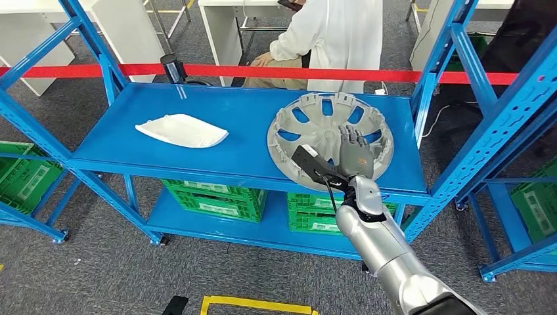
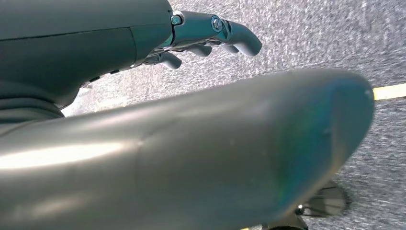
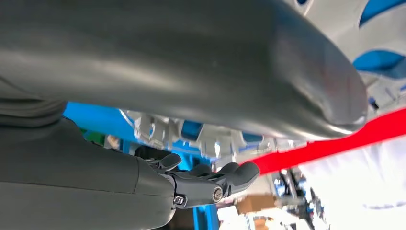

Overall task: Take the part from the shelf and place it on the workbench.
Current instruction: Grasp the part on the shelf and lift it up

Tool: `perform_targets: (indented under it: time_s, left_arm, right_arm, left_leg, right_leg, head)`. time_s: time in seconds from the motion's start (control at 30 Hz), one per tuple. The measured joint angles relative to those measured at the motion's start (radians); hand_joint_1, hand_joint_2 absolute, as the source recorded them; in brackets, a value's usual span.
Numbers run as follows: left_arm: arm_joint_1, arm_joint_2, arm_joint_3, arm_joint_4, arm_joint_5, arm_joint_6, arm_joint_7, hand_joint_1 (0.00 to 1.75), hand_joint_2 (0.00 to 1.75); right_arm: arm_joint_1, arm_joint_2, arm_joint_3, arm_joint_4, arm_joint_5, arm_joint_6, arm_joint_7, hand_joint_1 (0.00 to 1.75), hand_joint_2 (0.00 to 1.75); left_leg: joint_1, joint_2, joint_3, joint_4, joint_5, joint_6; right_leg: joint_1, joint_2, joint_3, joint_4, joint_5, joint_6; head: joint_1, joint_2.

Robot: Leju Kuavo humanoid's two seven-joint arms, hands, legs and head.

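A grey wheel cover (image 1: 315, 121) lies flat on the right part of the blue shelf board (image 1: 243, 105). My right hand (image 1: 356, 154) is over its near right side with the fingers stretched out and apart, holding nothing. In the right wrist view, ribs of the wheel cover (image 3: 206, 136) show between the thick thumb (image 3: 191, 57) and the darker fingers (image 3: 215, 179); I cannot tell whether they touch it. A white curved part (image 1: 182, 130) lies on the left of the same board. My left hand (image 2: 95, 52) hangs over grey floor, fingers (image 2: 215, 31) loosely extended, holding nothing.
Blue uprights (image 1: 453, 72) frame the shelf on both sides. A red barrier tape (image 1: 276, 71) runs behind it, and a person in white (image 1: 335, 39) sits beyond. Green crates (image 1: 217, 197) stand on the lower board. A yellow floor line (image 1: 256, 304) is near my feet.
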Motion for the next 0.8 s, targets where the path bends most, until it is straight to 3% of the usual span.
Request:
perform_targets:
  time_s: [0.07,0.1,0.13,0.17,0.23,0.3,0.37,0.47,0.57,0.6,0.63,0.67,0.73,0.8]
  left_arm:
    - [-0.001,0.000,0.000,0.000,-0.001,0.000,0.000,0.00,0.00]
    - [-0.001,0.000,0.000,0.000,-0.001,0.000,0.000,0.00,0.00]
    - [0.000,0.000,0.000,0.000,-0.002,0.000,0.000,0.00,0.00]
    - [0.000,0.000,0.000,0.000,-0.003,0.000,0.000,0.00,0.00]
    - [-0.002,0.001,0.000,0.000,-0.006,0.001,0.000,0.00,0.00]
    - [-0.004,0.002,0.000,0.000,-0.009,0.001,0.000,0.00,0.00]
    - [-0.005,0.003,0.000,0.000,-0.011,0.001,0.001,0.00,0.00]
    - [-0.005,0.003,0.000,0.000,-0.014,0.002,0.004,0.00,0.00]
    - [-0.008,0.002,0.001,0.000,-0.019,0.002,0.005,0.00,0.00]
    - [-0.009,0.002,0.001,0.000,-0.020,0.002,0.005,0.00,0.00]
    - [-0.009,0.001,0.001,0.000,-0.021,0.002,0.005,0.00,0.00]
    - [-0.009,0.001,0.001,0.000,-0.023,0.001,0.006,0.00,0.00]
    - [-0.009,0.000,0.001,0.000,-0.026,0.000,0.007,0.00,0.00]
    - [-0.010,0.000,0.001,0.000,-0.029,-0.001,0.009,0.00,0.00]
  right_arm:
    - [0.000,0.003,-0.007,0.003,-0.012,0.020,0.000,0.00,0.00]
    - [0.000,0.003,-0.010,0.005,-0.016,0.027,0.002,0.00,0.00]
    - [0.001,0.004,-0.012,0.008,-0.019,0.033,0.005,0.00,0.00]
    - [0.001,0.004,-0.014,0.009,-0.021,0.038,0.008,0.00,0.00]
    - [0.001,0.006,-0.016,0.011,-0.023,0.042,0.016,0.00,0.00]
    - [0.002,0.008,-0.017,0.013,-0.023,0.044,0.020,0.00,0.00]
    - [0.004,0.009,-0.018,0.016,-0.024,0.046,0.021,0.00,0.00]
    - [0.006,0.009,-0.020,0.018,-0.026,0.045,0.017,0.00,0.00]
    - [0.010,0.009,-0.022,0.021,-0.024,0.041,0.006,0.00,0.00]
    - [0.014,0.009,-0.022,0.022,-0.023,0.040,0.003,0.00,0.00]
    - [0.017,0.009,-0.022,0.023,-0.022,0.039,0.001,0.00,0.00]
    - [0.018,0.009,-0.022,0.024,-0.020,0.039,0.000,0.00,0.00]
    - [0.017,0.009,-0.022,0.025,-0.017,0.037,0.000,0.00,0.00]
    - [0.015,0.013,-0.022,0.025,-0.015,0.035,0.000,0.00,0.00]
  left_leg:
    - [0.001,0.001,-0.062,0.129,-0.054,-0.007]
    - [0.002,0.001,-0.086,0.173,-0.065,-0.008]
    - [0.001,0.001,-0.092,0.181,-0.056,-0.006]
    - [0.001,0.000,-0.080,0.152,-0.029,-0.003]
    - [-0.003,0.000,-0.018,0.018,0.039,0.011]
    - [-0.010,0.000,0.029,-0.081,0.067,0.024]
    - [-0.016,0.000,0.037,-0.101,0.065,0.031]
    - [-0.007,0.002,0.053,-0.134,0.083,0.046]
    - [-0.006,0.004,0.060,-0.144,0.088,0.056]
    - [-0.006,0.004,0.059,-0.141,0.086,0.057]
    - [-0.006,0.004,0.057,-0.137,0.083,0.058]
    - [-0.006,0.003,0.056,-0.131,0.080,0.056]
    - [-0.004,0.000,0.053,-0.115,0.070,0.049]
    - [-0.007,-0.001,0.048,-0.098,0.060,0.036]
  right_leg:
    - [0.000,-0.001,0.000,0.000,-0.001,-0.003]
    - [0.001,-0.001,0.000,0.000,-0.001,-0.004]
    - [0.001,-0.001,0.001,0.000,-0.002,-0.004]
    - [0.002,0.000,0.002,0.000,-0.002,-0.004]
    - [0.002,0.001,0.005,-0.001,-0.003,-0.003]
    - [0.001,0.002,0.005,-0.003,-0.002,0.005]
    - [0.000,0.002,0.003,-0.010,0.003,0.018]
    - [0.004,-0.002,-0.001,0.005,-0.011,0.034]
    - [0.007,-0.004,-0.075,0.163,-0.090,0.038]
    - [0.007,-0.004,-0.100,0.211,-0.106,0.040]
    - [0.007,-0.004,-0.109,0.228,-0.103,0.040]
    - [0.006,-0.004,-0.101,0.210,-0.084,0.041]
    - [0.005,-0.005,-0.041,0.092,-0.027,0.039]
    - [0.007,-0.004,0.003,0.005,-0.001,0.030]
  head:
    - [-0.003,0.000]
    - [-0.003,0.000]
    - [-0.003,0.000]
    - [-0.003,0.000]
    - [-0.003,0.000]
    - [-0.003,0.000]
    - [-0.005,0.000]
    - [-0.003,0.000]
    - [0.002,0.000]
    - [0.003,0.000]
    - [0.004,0.000]
    - [0.005,0.000]
    - [0.006,0.000]
    - [0.006,0.000]
